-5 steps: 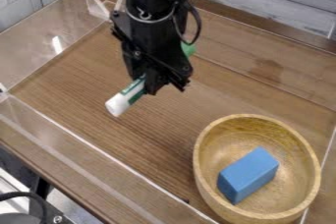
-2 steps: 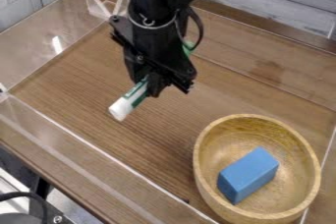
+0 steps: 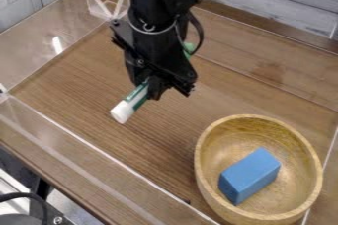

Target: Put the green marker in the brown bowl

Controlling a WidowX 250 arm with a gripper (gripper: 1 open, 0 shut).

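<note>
**Marker held above the desk, bowl apart**

The black arm (image 3: 156, 12) reached down from the top of the view, its wrist pitched steeply downward. Its fingers (image 3: 158, 83) were clamped on the marker (image 3: 132, 103), whose white end stuck out toward the lower left, tilted over the wooden desk (image 3: 79, 71). The bowl (image 3: 211, 140) sat well apart at the lower right, with a blue block (image 3: 250, 177) lying inside. Clear walls (image 3: 40, 120) fenced the desk.

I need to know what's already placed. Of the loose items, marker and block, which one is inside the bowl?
The blue block lies inside the brown bowl. The green marker is outside it, at the gripper, its white end over the wooden tabletop.
</note>
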